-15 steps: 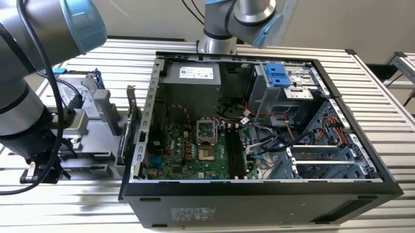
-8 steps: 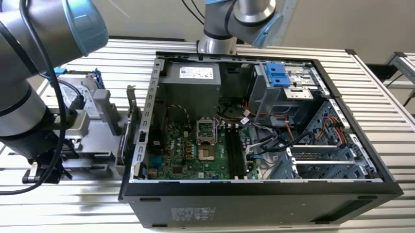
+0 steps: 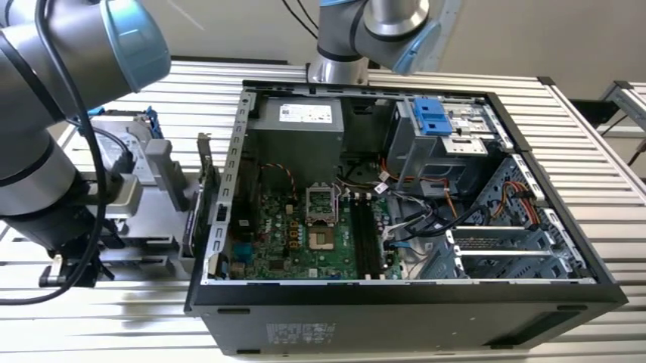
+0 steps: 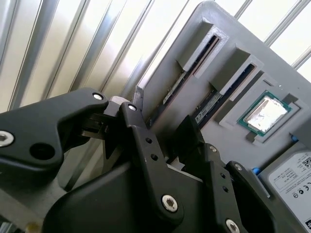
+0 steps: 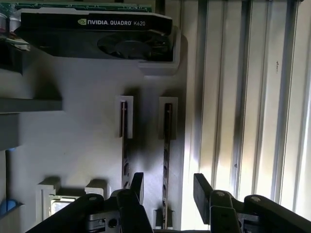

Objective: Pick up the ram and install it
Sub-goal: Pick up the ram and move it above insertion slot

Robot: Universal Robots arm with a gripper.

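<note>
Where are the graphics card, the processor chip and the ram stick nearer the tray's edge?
graphics card (image 5: pixel 63 41): first wrist view, on its black shroud.
processor chip (image 4: pixel 265 114): second wrist view, on its silver lid.
ram stick nearer the tray's edge (image 5: pixel 167 145): first wrist view, on its thin edge, mid-length.

Slatted metal table (image 3: pixel 591 178) — open computer case (image 3: pixel 404 318) on it, grey parts holder (image 3: pixel 151 223) beside (exterior view's left).

The ram (image 5: pixel 167 160) is a thin, dark, narrow circuit-board stick standing on its long edge in a grey slot, its length running straight into the gap between the two fingers (image 5: pixel 137 187) — touching neither, as far as shows. A second ram stick (image 5: pixel 125 145) stands parallel in the neighbouring slot, just outside one finger
</note>
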